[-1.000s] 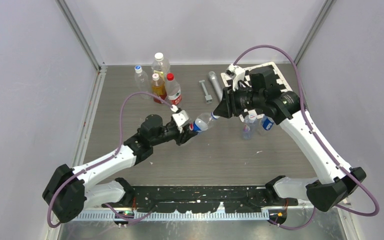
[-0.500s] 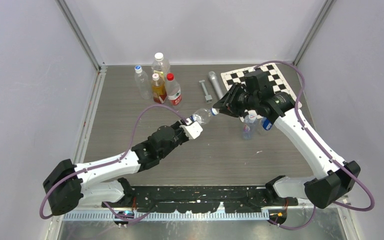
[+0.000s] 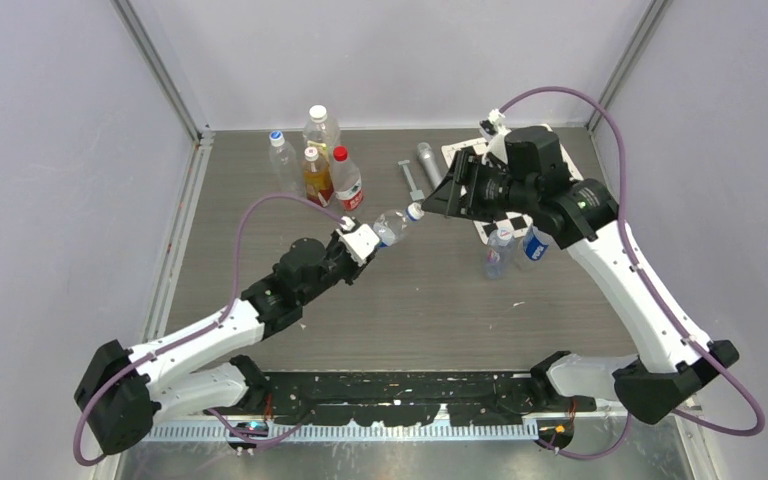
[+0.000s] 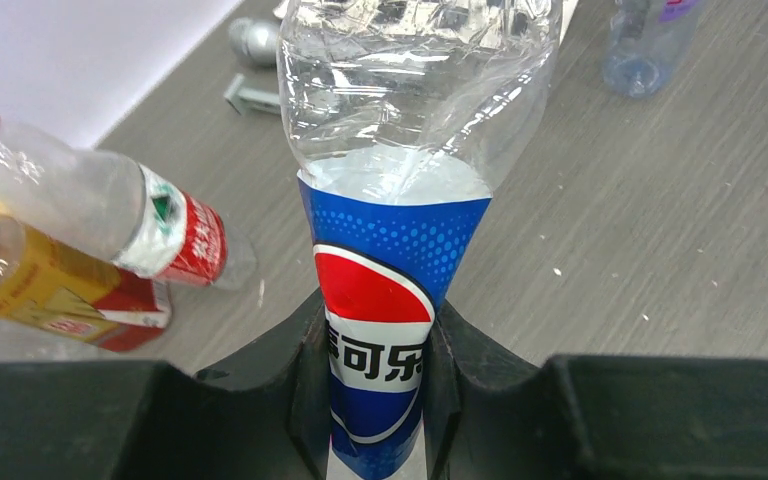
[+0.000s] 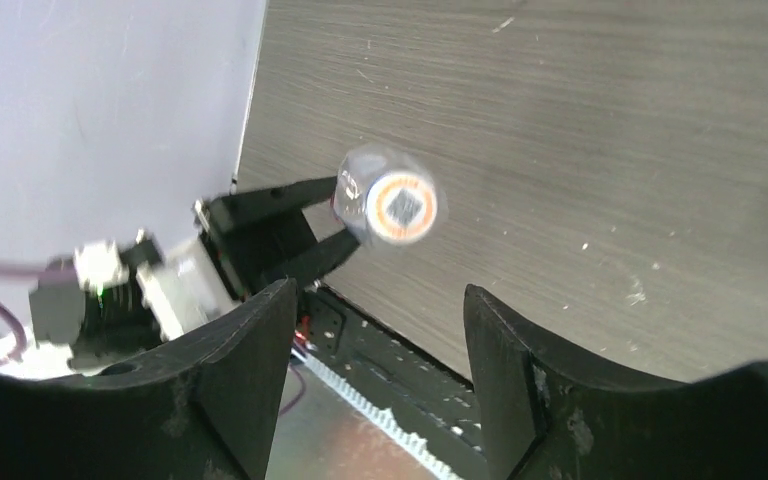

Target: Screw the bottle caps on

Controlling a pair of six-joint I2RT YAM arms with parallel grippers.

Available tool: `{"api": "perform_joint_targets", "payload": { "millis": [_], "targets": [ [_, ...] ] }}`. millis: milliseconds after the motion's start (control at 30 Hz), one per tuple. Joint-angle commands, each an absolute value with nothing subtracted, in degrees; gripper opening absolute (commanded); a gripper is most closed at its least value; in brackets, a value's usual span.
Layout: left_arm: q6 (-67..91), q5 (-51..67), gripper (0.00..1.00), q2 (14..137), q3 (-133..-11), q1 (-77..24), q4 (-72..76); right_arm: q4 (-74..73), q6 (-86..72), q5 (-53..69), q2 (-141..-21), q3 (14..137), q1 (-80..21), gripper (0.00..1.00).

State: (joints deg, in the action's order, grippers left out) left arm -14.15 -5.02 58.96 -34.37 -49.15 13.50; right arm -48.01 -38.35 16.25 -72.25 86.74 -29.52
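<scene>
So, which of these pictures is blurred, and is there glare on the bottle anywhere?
Right wrist: the cap is smeared and soft, while the table grain stays sharp. Left wrist: the bottle is crisp and its label readable, with white glints on the crumpled clear plastic above the label. Top external: the light is even, shadows are faint, and nothing is blurred.

The left claw (image 4: 375, 335) is clamped on the Pepsi-labelled bottle (image 4: 390, 240), its black fingers (image 4: 285, 375) pressing the blue label from both sides; the crumpled clear body runs straight ahead of the claw; ahead and left, a red-labelled bottle (image 4: 110, 215) and an amber-liquid bottle (image 4: 40, 290) side by side; far ahead left, a silver cylinder (image 4: 255, 40) and a metal bar (image 4: 250, 97); far ahead right, another clear bottle (image 4: 650, 50).
</scene>
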Motion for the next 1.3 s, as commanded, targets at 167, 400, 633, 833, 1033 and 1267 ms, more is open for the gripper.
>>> {"api": "perform_joint_targets", "payload": {
  "millis": [167, 400, 633, 833, 1033, 1267],
  "targets": [
    [-9.0, 25.6, 0.00, 56.7, -40.3, -40.5, -2.4, -50.4, -5.2, 29.0, -64.8, 89.4, -29.4, 0.67],
    [-9.6, 41.5, 0.00, 58.3, -44.0, -38.7, -6.2, -56.6, 19.9, 39.6, -63.3, 87.9, -29.4, 0.66],
    [-9.7, 48.0, 0.00, 59.0, -45.8, -38.8, -5.9, -57.3, 32.3, 43.8, -61.0, 84.6, -29.4, 0.65],
    [-9.7, 49.7, 0.00, 59.4, -46.3, -38.8, -6.0, -56.8, 34.6, 48.4, -61.3, 83.6, -29.3, 0.62],
    [-9.1, 50.6, 0.00, 59.8, -46.9, -38.7, -6.0, -56.3, 35.4, 50.1, -61.4, 83.1, -29.4, 0.60],
    [-8.0, 50.2, 0.00, 60.1, -47.2, -38.7, -5.9, -55.7, 35.7, 52.8, -61.8, 82.8, -29.4, 0.55]
  ]
}}
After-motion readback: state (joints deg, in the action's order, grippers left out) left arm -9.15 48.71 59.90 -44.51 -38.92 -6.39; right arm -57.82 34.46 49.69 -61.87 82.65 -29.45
